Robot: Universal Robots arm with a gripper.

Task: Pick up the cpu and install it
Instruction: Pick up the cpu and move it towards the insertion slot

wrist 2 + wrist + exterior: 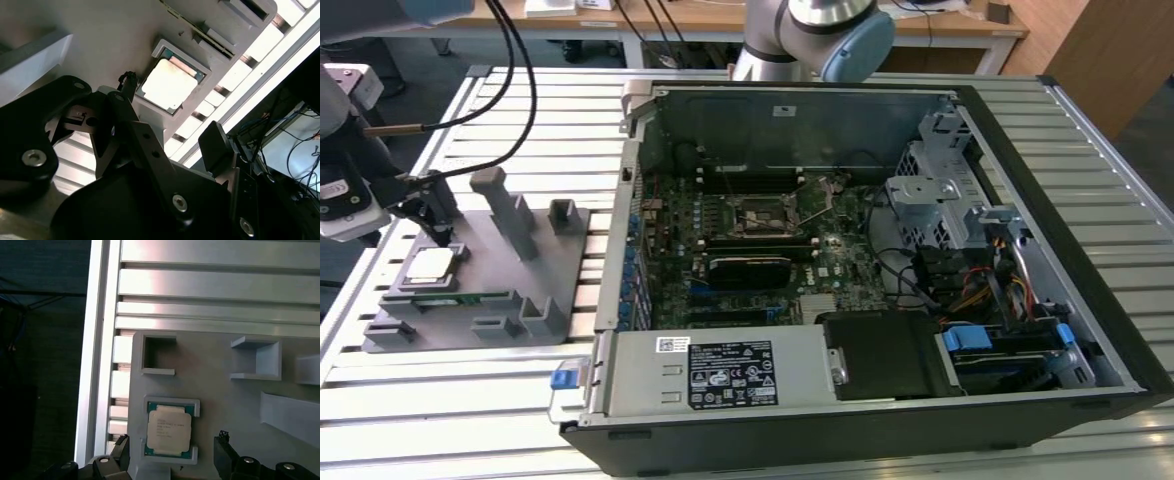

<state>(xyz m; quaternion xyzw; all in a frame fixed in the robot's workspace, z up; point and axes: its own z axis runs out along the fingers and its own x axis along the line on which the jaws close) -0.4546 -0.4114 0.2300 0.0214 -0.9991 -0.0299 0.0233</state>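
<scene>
The cpu [432, 264], a flat square chip with a shiny silver top, lies in a square pocket of the grey holder block [520, 270] at the exterior view's left. My gripper [438, 228] hangs just above it and is open, holding nothing. In the first wrist view the cpu [169, 430] sits between the two black fingertips [223, 446], with the gripper [172, 446] centred over its near edge. The second wrist view has the cpu [170, 82] just beyond the open gripper [171, 111]. The motherboard socket [754, 214] lies in the open computer case [1067, 300].
A green memory stick [448, 298] lies in the holder block in front of the cpu. Grey posts [500, 205] rise from the block beside my gripper. The slatted metal table [454, 400] carries both block and case. Cables [507, 60] hang over the table's far left.
</scene>
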